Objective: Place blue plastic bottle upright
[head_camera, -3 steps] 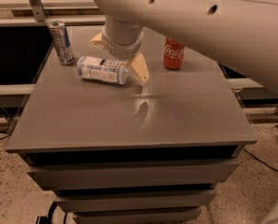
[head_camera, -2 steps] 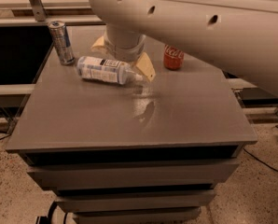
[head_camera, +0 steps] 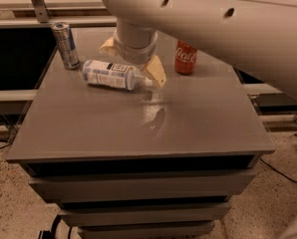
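The blue plastic bottle (head_camera: 110, 74) lies on its side on the grey table (head_camera: 138, 123), white cap pointing right, at the back left. My gripper (head_camera: 133, 61) hangs just behind and above the bottle's cap end. It is open, with one tan finger (head_camera: 156, 71) beside the cap and the other (head_camera: 107, 46) behind the bottle. It holds nothing. The arm's big white link crosses the top of the view.
A slim silver-blue can (head_camera: 66, 45) stands upright at the table's back left corner. A red Coca-Cola can (head_camera: 186, 58) stands upright at the back, right of the gripper. Another table stands behind.
The gripper has shifted slightly to the right, staying over the bottle's cap end. The bottle and both cans have not moved.
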